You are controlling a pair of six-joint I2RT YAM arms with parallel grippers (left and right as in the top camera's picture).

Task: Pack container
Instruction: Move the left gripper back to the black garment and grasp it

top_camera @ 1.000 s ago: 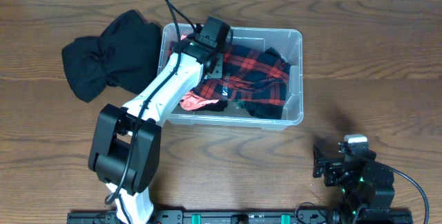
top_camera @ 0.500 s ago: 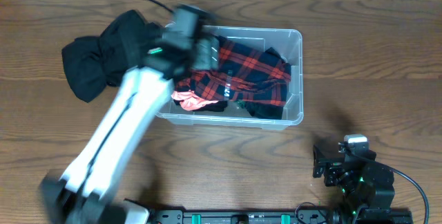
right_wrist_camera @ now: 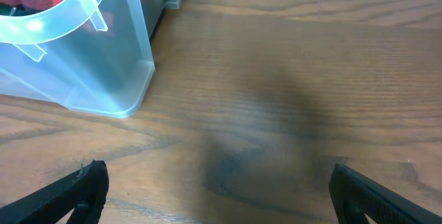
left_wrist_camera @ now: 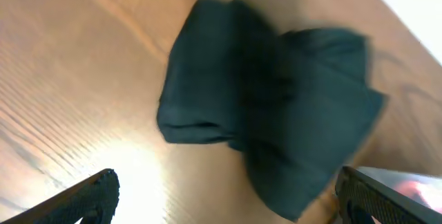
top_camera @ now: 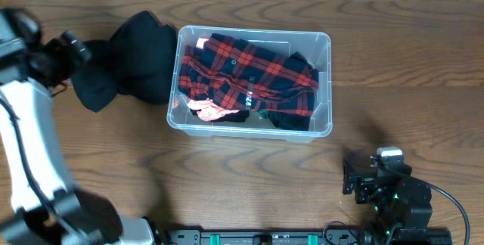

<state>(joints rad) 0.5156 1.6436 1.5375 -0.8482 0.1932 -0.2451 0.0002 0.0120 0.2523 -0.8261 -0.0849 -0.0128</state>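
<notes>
Left tool (left_wrist_camera: 228, 200) gapes wide and empty over the black cloth (left_wrist_camera: 269, 106); right tool (right_wrist_camera: 221, 189) is spread empty too.
I see the container (top_camera: 249, 131) at upper centre of the overhead frame on the counter (top_camera: 393, 63), holding a plaid shirt (top_camera: 249, 75) and a pink item (top_camera: 208, 109). The black cloth lies just left of it, and the right tool sits lower right, well apart.
</notes>
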